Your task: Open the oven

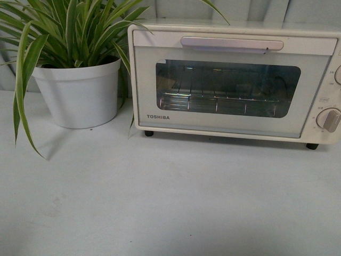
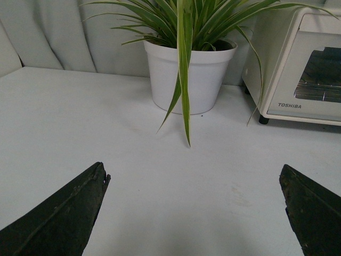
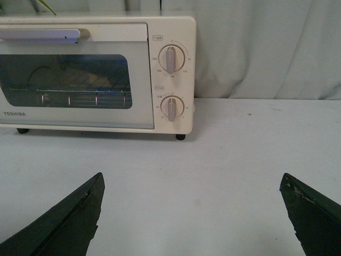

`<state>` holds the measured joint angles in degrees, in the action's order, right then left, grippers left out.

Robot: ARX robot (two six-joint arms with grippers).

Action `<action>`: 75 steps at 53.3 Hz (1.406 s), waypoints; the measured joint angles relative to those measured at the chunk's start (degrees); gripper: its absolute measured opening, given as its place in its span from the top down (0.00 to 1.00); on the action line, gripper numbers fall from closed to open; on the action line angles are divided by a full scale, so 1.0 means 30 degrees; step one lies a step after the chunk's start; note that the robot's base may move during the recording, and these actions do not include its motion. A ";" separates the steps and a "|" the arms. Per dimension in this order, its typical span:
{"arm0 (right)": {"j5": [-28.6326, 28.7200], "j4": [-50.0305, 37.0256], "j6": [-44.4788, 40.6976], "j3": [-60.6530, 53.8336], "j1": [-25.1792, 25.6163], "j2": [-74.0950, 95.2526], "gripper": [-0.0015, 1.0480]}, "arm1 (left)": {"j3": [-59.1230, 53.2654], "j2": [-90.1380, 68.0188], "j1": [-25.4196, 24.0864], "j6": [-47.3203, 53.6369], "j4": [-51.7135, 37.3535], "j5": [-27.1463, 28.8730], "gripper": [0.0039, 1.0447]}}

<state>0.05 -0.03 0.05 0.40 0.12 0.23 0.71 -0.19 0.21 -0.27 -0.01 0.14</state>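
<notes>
The cream-white TOSHIBA oven (image 1: 229, 80) stands at the back right of the table, its glass door shut, with the long bar handle (image 1: 232, 44) across the top and a wire rack behind the glass. It also shows in the left wrist view (image 2: 303, 64) and the right wrist view (image 3: 96, 74), where two round knobs (image 3: 171, 58) sit at its right. My left gripper (image 2: 194, 173) is open and empty over bare table, well short of the oven. My right gripper (image 3: 192, 181) is open and empty, in front of the oven's knob end. Neither arm shows in the front view.
A white pot (image 1: 77, 93) with a long-leaved striped plant stands just left of the oven; its leaves (image 2: 184, 80) hang over the table and brush the oven's side. A pale curtain (image 3: 266, 48) closes off the back. The table (image 1: 170, 202) is pale grey.
</notes>
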 joint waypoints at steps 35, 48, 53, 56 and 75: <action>0.0000 0.0000 0.0000 0.0000 0.0000 0.0000 0.09 | 0.0000 0.0000 0.0000 -0.0007 0.0000 0.0007 0.06; 0.0007 0.0000 -0.0007 0.0000 0.0000 0.0000 0.09 | 0.1523 -0.7293 0.2710 -0.8626 -0.2106 0.1749 0.06; 0.0000 0.0000 0.0000 0.0000 0.0000 0.0000 0.09 | 0.2200 -1.0637 0.3657 -1.0666 -0.4648 0.1574 0.06; 0.0007 0.0000 0.0000 0.0000 0.0000 0.0000 0.09 | 0.2754 -1.3238 0.4371 -1.1927 -0.6521 0.1377 0.06; 0.0007 0.0000 -0.0007 0.0000 0.0000 0.0000 0.09 | 0.6477 -2.4181 0.7927 -1.7136 -1.1475 0.1107 0.06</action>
<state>0.08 -0.03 0.03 0.40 0.12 0.23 20.14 -72.73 23.99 -51.68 -34.44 3.46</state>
